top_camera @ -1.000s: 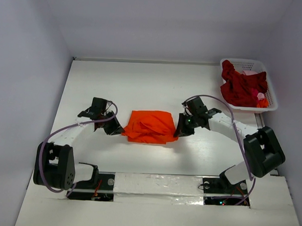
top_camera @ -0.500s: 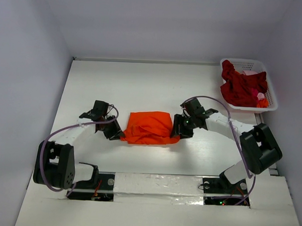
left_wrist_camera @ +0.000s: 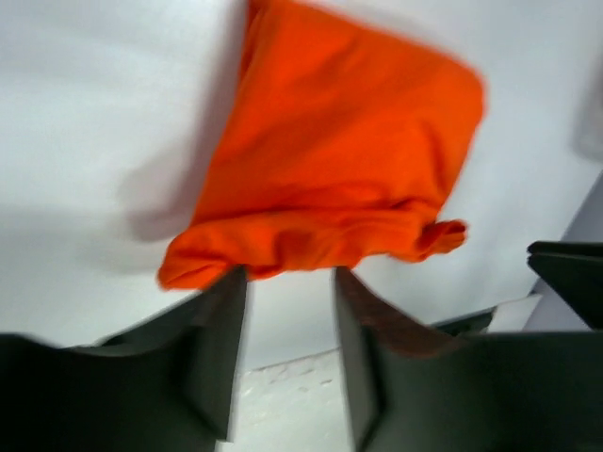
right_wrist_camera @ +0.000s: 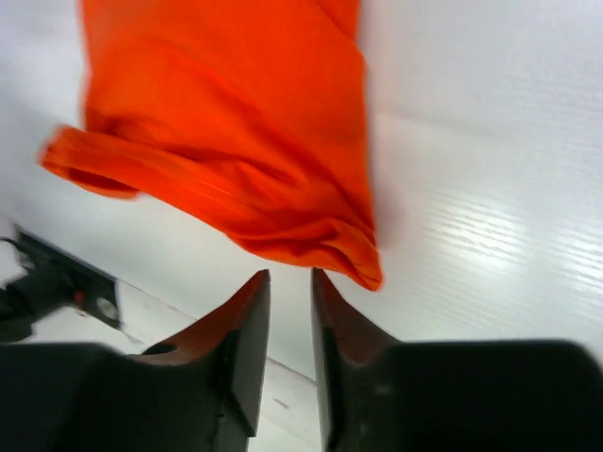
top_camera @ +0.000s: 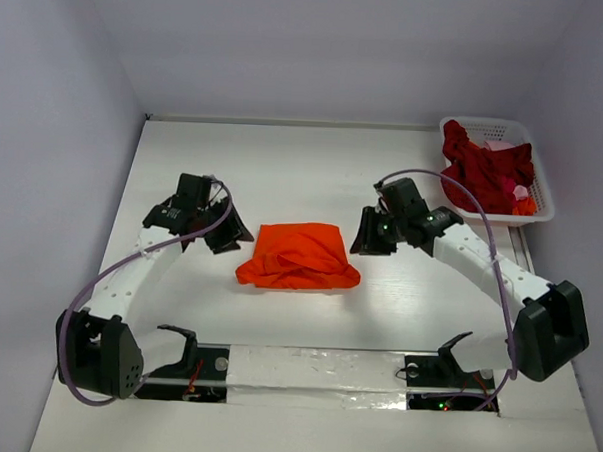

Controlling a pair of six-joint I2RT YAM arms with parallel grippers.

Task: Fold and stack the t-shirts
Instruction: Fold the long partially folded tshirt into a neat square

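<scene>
The left gripper (top_camera: 231, 237) is seen with jaws parted and nothing between them, just left of the folded bright orange cloth t-shirt (top_camera: 300, 256). The right gripper (top_camera: 367, 239) is likewise found narrowly parted and empty, just beside the shirt's far right corner. The shirt is laid mid-way across the white table (top_camera: 284, 165). Dark red t-shirts (top_camera: 484, 169) are heaped in the white plastic lattice basket (top_camera: 506, 129) at the far right.

A bright orange t-shirt (top_camera: 300, 256), folded into a rumpled, roughly rectangular bundle with creased, uneven front edges, lies flat well to the left of a white lattice basket (top_camera: 486, 121) and nearer the camera. Dark red t-shirts (top_camera: 479, 172) sit heaped and unfolded inside that basket.
</scene>
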